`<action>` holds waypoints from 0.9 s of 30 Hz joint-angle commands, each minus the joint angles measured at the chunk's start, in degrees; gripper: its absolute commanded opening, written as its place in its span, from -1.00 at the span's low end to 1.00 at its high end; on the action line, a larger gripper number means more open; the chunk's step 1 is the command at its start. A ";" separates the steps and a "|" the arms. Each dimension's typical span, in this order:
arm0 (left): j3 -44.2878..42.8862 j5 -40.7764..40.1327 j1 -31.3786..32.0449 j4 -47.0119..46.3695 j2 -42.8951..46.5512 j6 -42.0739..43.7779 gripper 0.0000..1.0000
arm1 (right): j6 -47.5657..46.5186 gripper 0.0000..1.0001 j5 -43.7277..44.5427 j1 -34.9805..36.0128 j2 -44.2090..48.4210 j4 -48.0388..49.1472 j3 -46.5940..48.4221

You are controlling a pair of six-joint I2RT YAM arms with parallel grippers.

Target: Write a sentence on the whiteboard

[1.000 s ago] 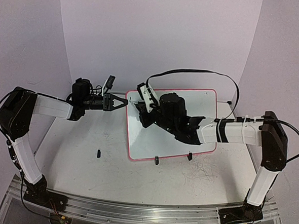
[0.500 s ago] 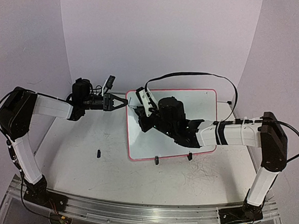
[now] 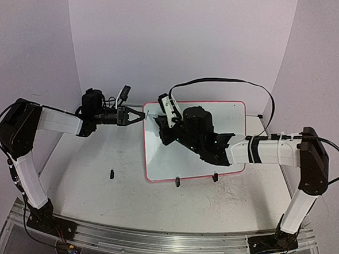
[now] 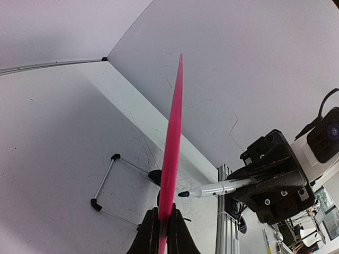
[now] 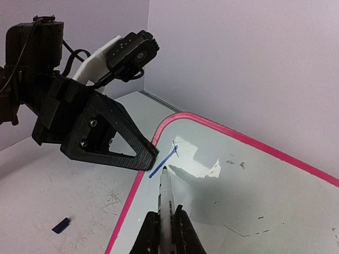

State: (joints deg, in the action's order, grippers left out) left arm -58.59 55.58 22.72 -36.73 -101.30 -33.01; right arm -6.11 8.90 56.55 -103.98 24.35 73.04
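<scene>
1. My left claw (image 4: 164, 219) clamps the whiteboard (image 5: 265, 201) rim; right claw (image 5: 165, 225) clamps a marker (image 5: 166, 193).
2. The sentence (image 5: 163, 161): one blue stroke, just ahead of tip.
3. Risk: hard pressing slips board from pinch.

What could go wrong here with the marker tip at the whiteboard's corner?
1. The left gripper pinches only the thin rim of the whiteboard, so pressure from the marker could shift or swing the board.
2. The marker tip and the first blue stroke sit close beside that gripper's fingers; the right gripper might bump them while writing there.
</scene>
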 commanded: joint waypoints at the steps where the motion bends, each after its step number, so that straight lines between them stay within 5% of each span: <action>1: -1.44 1.84 0.53 -2.02 1.38 -1.26 -1.00 | 0.55 -1.00 1.60 -0.09 1.05 2.44 3.09; 27: -1.49 2.04 0.49 -1.95 1.36 -1.35 -1.00 | 0.98 -1.00 2.24 -0.06 -1.58 3.05 4.46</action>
State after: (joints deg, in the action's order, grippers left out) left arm -58.59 55.83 22.79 -37.10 -101.30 -33.03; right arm -5.95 11.03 56.55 -104.64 25.87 76.29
